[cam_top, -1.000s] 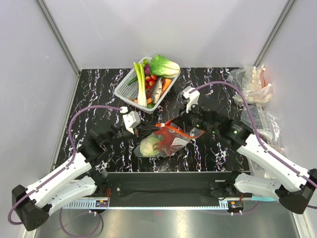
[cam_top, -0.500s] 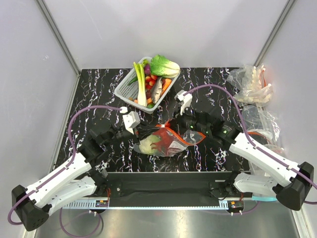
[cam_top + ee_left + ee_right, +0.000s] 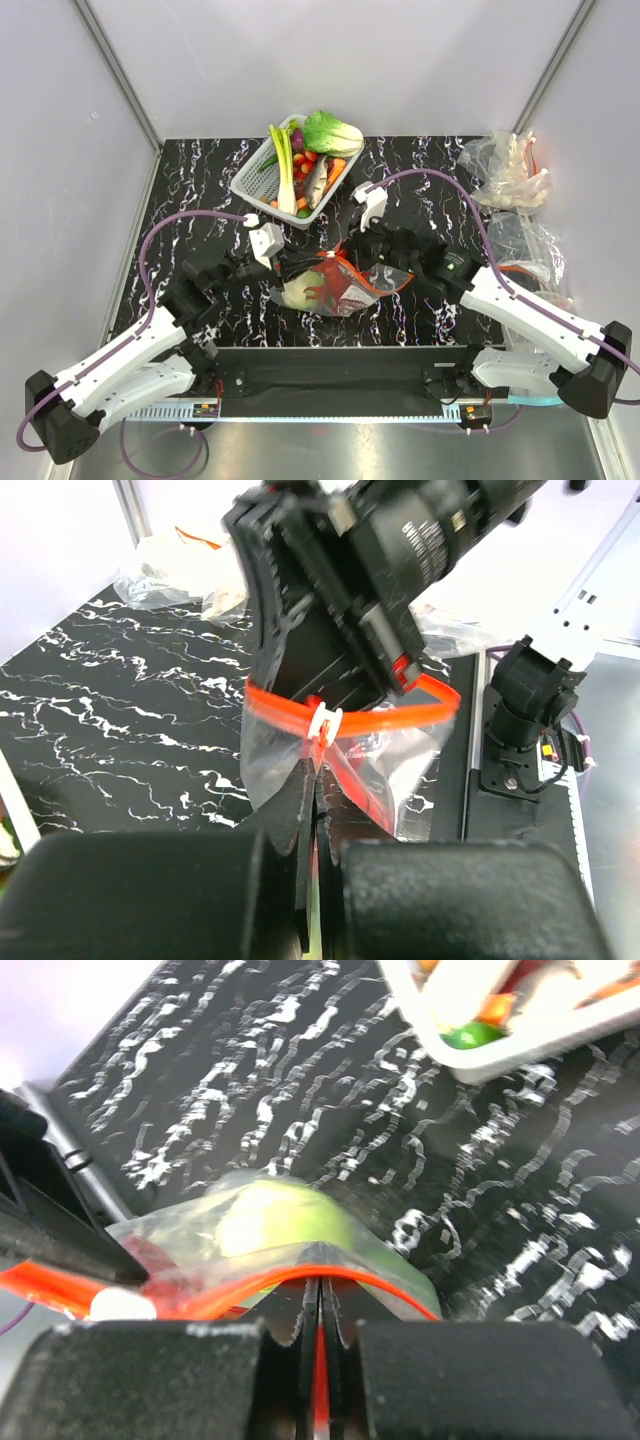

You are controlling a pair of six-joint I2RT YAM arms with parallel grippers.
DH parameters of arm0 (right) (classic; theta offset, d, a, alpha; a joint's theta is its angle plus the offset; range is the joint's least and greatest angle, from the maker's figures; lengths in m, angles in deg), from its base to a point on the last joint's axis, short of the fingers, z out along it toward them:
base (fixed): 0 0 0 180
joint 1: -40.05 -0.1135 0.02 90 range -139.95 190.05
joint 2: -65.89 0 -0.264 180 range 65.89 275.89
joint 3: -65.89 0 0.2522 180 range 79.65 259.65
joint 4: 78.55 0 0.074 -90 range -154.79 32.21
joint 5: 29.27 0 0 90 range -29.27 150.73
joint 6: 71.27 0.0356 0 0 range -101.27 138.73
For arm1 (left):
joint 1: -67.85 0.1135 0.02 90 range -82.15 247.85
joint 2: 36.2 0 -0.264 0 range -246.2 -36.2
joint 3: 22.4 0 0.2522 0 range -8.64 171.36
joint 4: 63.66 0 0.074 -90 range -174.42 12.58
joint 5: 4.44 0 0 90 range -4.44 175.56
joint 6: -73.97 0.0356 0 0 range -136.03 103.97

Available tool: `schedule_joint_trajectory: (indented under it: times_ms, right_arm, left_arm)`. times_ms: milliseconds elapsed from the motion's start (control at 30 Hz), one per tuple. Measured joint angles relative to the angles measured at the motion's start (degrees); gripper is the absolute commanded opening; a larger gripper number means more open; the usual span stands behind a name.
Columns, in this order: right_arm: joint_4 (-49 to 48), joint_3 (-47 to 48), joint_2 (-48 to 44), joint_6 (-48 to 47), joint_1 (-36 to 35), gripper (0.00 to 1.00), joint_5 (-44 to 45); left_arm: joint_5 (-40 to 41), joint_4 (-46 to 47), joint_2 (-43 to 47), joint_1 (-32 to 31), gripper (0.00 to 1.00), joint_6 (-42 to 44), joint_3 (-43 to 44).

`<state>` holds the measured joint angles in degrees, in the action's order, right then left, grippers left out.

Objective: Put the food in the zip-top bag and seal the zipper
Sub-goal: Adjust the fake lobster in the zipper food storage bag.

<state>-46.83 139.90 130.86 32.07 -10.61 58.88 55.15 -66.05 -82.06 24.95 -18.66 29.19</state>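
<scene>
The zip-top bag [image 3: 388, 279] lies mid-table with the pale green cabbage [image 3: 298, 293] and the red lobster [image 3: 330, 288] inside it. Its red-orange zipper [image 3: 348, 266] is lifted and bowed between both grippers. My left gripper [image 3: 300, 268] is shut on the bag's mouth edge just below the white slider [image 3: 322, 721]; in the left wrist view the gripper [image 3: 315, 780] pinches the plastic. My right gripper [image 3: 362, 252] is shut on the zipper [image 3: 390, 1290]; in the right wrist view the gripper [image 3: 320, 1292] sits on the strip, with the cabbage [image 3: 280, 1222] and lobster [image 3: 150, 1257] behind it.
A white basket [image 3: 248, 186] with a leek, bok choy and other toy vegetables stands at the back centre. A wrinkly heap of clear plastic [image 3: 505, 170] lies at the back right, with more plastic [image 3: 530, 245] by the right arm.
My right gripper has slid left along the zipper toward the left gripper. The bag has bunched up and the strip bows upward. The left arm has barely moved.
</scene>
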Motion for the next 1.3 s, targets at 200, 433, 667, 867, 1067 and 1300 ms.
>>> schedule_joint_trajectory:
  times_ms: [200, 433, 667, 867, 1067, 1300]
  right_arm:
    - [7.4, 4.9, -2.7, -0.4, -0.5, 0.04, 7.1]
    - [10.0, 6.6, -6.4, -5.4, -0.7, 0.04, 14.4]
    - [9.5, 7.4, -1.9, -13.1, -5.0, 0.00, 20.7]
    - [8.0, 9.9, 7.9, -19.2, -15.0, 0.00, 31.3]
    - [5.5, 9.4, 10.1, -20.5, -18.9, 0.00, 40.7]
    - [2.9, 7.1, 7.2, -21.3, -20.5, 0.10, 42.6]
  left_arm:
    - [0.5, -0.1, 0.1, 0.0, 0.00, 0.0, 0.0]
    - [0.9, -0.7, 0.1, 0.0, 0.00, 0.0, 0.1]
    - [1.6, -2.0, 0.0, 0.0, 0.00, -0.7, 0.9]
    - [3.5, -4.0, -1.2, 0.0, 0.00, -2.6, 2.6]
    - [4.1, -4.0, -2.0, 0.0, 0.00, -6.5, 3.0]
    - [4.2, -3.9, -2.0, -0.1, 0.00, -6.8, 3.0]
